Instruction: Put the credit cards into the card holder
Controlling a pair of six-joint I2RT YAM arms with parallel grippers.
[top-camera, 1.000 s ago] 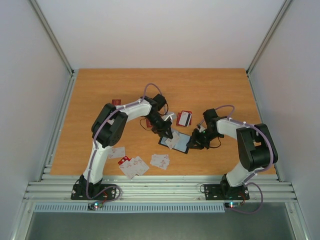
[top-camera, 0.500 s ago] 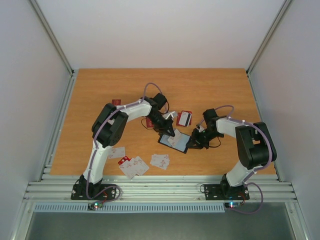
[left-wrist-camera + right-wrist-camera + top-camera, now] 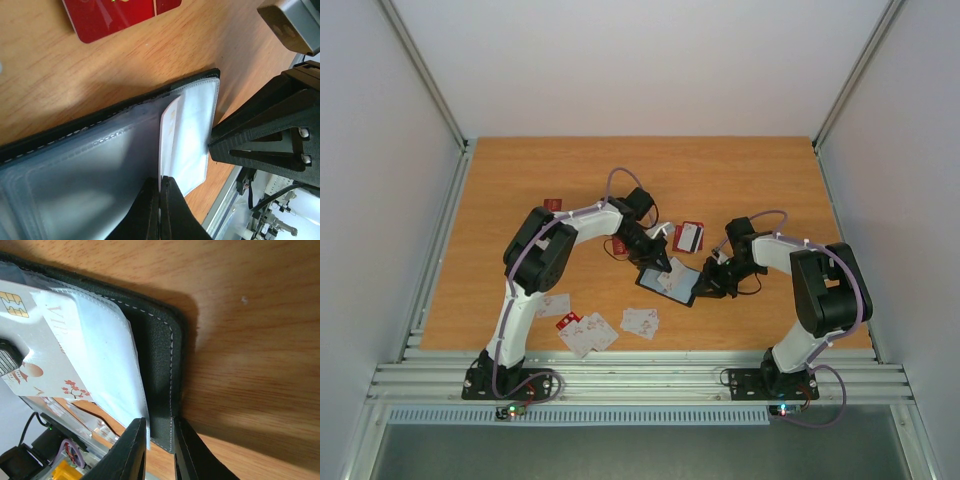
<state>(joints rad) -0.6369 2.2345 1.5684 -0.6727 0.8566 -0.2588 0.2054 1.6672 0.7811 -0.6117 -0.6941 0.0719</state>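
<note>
An orange-brown wooden counter [image 3: 520,180] sits inside plain white walls [image 3: 640,60], with ribbed aluminium rails [image 3: 640,380] along its near edge where both arms are bolted.

The left arm rises from its base, bends at a high elbow and reaches towards the middle, its wrist tipped down. The left end effector [image 3: 160,182] has its fingers pressed together on the edge of a thin white card [image 3: 167,145], which stands on edge with its far end inside a clear plastic sleeve of the black folding card holder [image 3: 100,117]. The holder lies open and flat directly beneath this end effector.

The right arm folds back from its raised elbow and comes in low. The right end effector [image 3: 159,435] is part open around the holder's black stitched cover edge, one finger on each side. Just beside its fingers, the white card's chip and red flower marks show outside the sleeve.

Just beyond the left end effector lie a red card [image 3: 115,15] and a white card with a dark stripe [image 3: 689,237]. Well in front of it, near the left arm's base, several loose white-and-red cards [image 3: 587,332] are scattered.
</note>
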